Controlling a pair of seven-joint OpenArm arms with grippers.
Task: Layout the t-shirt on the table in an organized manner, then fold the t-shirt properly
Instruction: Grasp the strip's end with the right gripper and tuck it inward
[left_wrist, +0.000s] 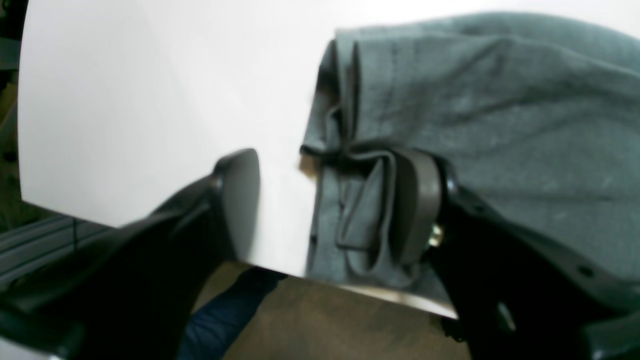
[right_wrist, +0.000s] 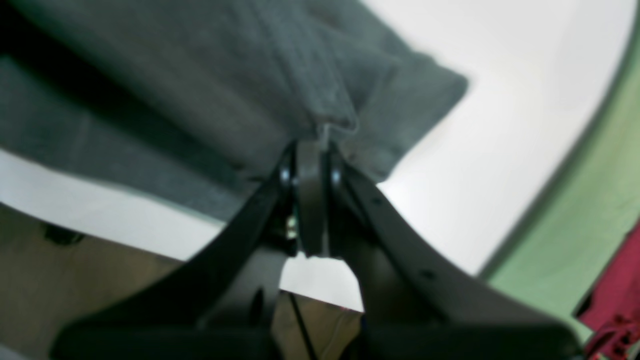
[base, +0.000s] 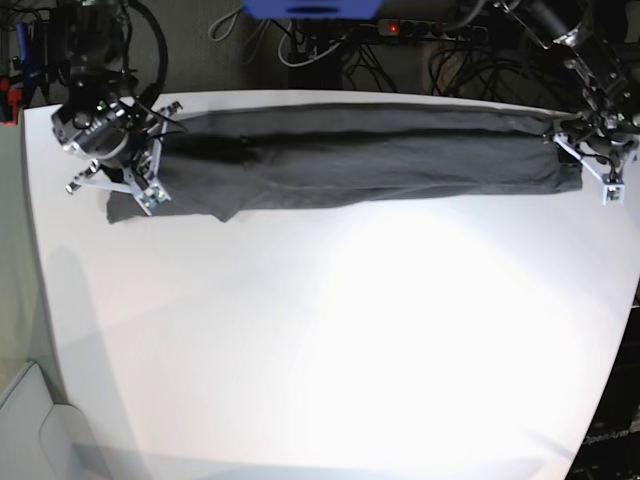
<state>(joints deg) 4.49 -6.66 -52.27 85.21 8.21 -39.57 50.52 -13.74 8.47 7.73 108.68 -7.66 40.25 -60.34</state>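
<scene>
The shirt (base: 370, 158) lies stretched along the desk's (base: 330, 330) far edge, the right fingers (right_wrist: 311, 150) clenched on one end, the left fingers (left_wrist: 330, 200) parted astride the other, so close them fully before pulling taut.

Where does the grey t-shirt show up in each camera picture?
Left wrist: t-shirt fills the right half, bunched hem by the tool's right finger.
Right wrist: t-shirt fills the upper left, pinched in the shut tool.
Base: t-shirt stretched along the far edge.
Shared landmark: the white table.
</scene>
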